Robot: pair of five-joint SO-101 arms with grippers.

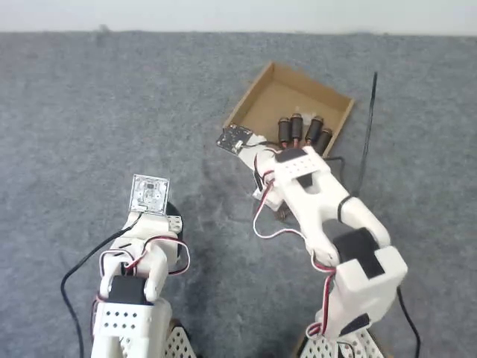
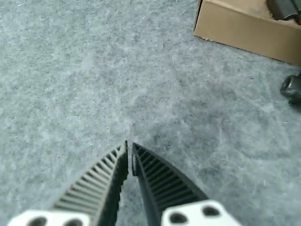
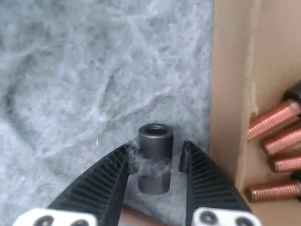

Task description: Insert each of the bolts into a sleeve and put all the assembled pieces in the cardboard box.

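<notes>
A dark sleeve (image 3: 154, 162) stands upright on the grey carpet, close beside the outer wall of the cardboard box (image 3: 230, 94). My right gripper (image 3: 156, 149) is open, one finger on each side of the sleeve, not pressing it. Several copper bolts (image 3: 275, 120) fitted with dark sleeves lie inside the box (image 1: 257, 89), and these assembled pieces (image 1: 302, 128) sit in a row by its near wall. The right arm (image 1: 305, 179) hangs over the box's near corner. My left gripper (image 2: 130, 148) is shut on nothing, low over bare carpet.
A black cable (image 1: 369, 127) runs along the right of the box. The left arm (image 1: 141, 253) sits at the front left with open carpet ahead of it. A dark piece (image 2: 291, 88) shows by the box wall (image 2: 244, 30) in the left wrist view.
</notes>
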